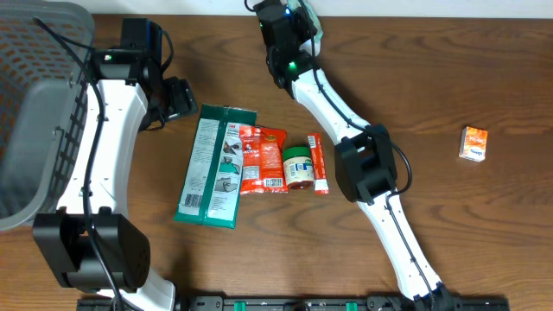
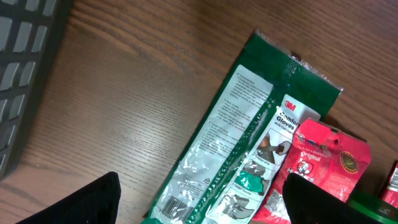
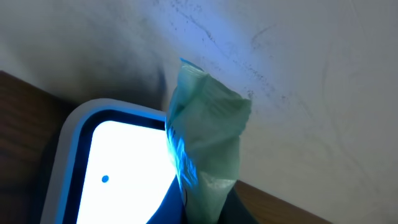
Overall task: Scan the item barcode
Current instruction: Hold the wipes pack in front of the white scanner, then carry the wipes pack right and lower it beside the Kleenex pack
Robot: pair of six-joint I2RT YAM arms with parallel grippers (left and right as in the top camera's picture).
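My right gripper [image 3: 208, 218] is shut on a pale green packet [image 3: 208, 134], holding it upright next to the scanner's glowing white window [image 3: 118, 168] with its blue rim. Blue light falls on the packet's left edge, and no barcode shows on it. In the overhead view the right gripper [image 1: 298, 19] is at the table's far edge with the packet [image 1: 311, 17] just showing. My left gripper [image 1: 177, 99] is open and hovers beside a long green glove pack [image 2: 249, 137], its black fingers [image 2: 93, 202] spread.
A grey mesh basket [image 1: 34, 104] fills the left edge. Beside the glove pack [image 1: 214, 164] lie a red snack bag [image 1: 262, 160], a green-lidded jar [image 1: 299, 164] and a red stick pack [image 1: 318, 164]. A small orange box [image 1: 473, 143] sits at the far right.
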